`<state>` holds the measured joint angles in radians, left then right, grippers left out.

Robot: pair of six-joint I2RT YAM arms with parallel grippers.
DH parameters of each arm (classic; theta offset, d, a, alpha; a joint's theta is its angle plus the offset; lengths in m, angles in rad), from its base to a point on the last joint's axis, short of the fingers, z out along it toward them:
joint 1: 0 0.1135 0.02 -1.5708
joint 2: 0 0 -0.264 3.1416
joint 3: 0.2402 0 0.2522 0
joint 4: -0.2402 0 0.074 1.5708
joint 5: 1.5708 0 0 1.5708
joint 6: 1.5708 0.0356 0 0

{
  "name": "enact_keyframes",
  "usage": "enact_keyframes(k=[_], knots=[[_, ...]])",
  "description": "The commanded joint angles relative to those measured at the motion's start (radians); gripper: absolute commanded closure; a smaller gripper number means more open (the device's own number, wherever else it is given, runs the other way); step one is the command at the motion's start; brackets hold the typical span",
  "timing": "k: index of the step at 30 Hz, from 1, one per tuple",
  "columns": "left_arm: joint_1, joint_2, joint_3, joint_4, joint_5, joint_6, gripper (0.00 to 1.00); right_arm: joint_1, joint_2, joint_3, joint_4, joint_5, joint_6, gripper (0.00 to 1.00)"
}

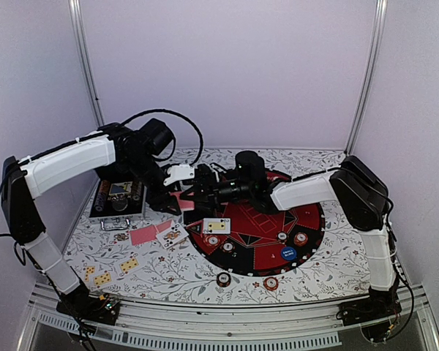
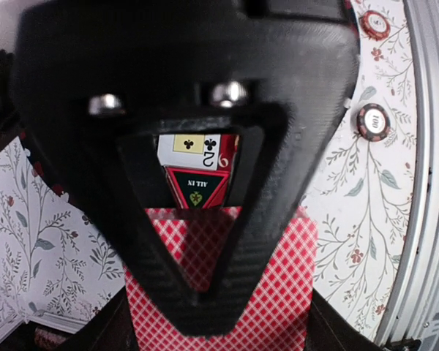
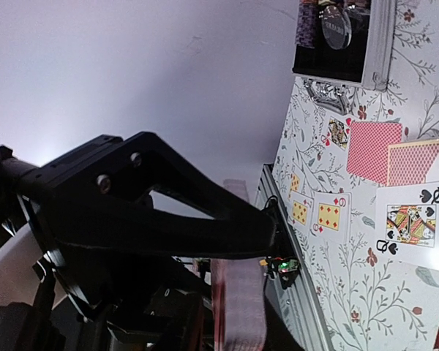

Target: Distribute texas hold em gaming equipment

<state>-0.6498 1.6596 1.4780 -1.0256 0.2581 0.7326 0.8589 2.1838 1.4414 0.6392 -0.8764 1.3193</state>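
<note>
Two arms meet over the left rim of the round black-and-red mat (image 1: 311, 219). The left gripper (image 1: 173, 204) is clamped on a small deck (image 1: 181, 198) of pink-red-backed cards, held off the table. Seen from its wrist, the checked backs fill the space between its black fingers (image 2: 285, 183).

The right gripper (image 1: 193, 193) reaches in from the other side, its tips right at the deck's edge. I cannot tell whether its jaws have closed on a card, as its own camera shows only a blurred red card edge beside one finger.

Below them, one face-up card (image 1: 216, 225) lies on the mat, with a few poker chips (image 1: 227, 246) and a blue button disc (image 1: 289, 254) spread further round. Two more chips (image 1: 224, 278) sit on the flowered cloth (image 1: 336, 256), just off the mat's near edge.

Left of the mat lie two red-backed cards (image 1: 143, 235), a queen of spades (image 1: 174, 235) and three more face-up cards (image 1: 129, 264). The silver case (image 1: 117, 199) lies open behind them.
</note>
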Motion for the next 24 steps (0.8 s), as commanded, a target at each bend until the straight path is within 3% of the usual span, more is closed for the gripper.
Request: enact_keyframes(k=[1, 7, 8, 10, 11, 24], knots=[[0.004, 0.0, 0.022, 0.01, 0.005, 0.0, 0.53, 0.007, 0.036, 0.0, 0.166, -0.036, 0.093, 0.81], [0.004, 0.003, 0.018, 0.013, 0.004, -0.008, 0.48, 0.007, 0.029, -0.026, 0.204, -0.038, 0.124, 0.96], [0.004, 0.002, 0.016, 0.017, 0.003, -0.012, 0.41, 0.005, 0.028, -0.032, 0.212, -0.036, 0.128, 0.98], [0.008, -0.005, 0.013, 0.025, 0.017, -0.017, 0.05, 0.004, 0.028, -0.04, 0.236, -0.039, 0.14, 0.99], [0.013, -0.009, 0.014, 0.029, 0.032, -0.022, 0.01, 0.003, 0.028, -0.044, 0.252, -0.039, 0.147, 0.99], [0.032, -0.067, -0.062, 0.056, 0.122, 0.016, 0.0, 0.001, 0.013, -0.056, 0.298, -0.062, 0.177, 1.0]])
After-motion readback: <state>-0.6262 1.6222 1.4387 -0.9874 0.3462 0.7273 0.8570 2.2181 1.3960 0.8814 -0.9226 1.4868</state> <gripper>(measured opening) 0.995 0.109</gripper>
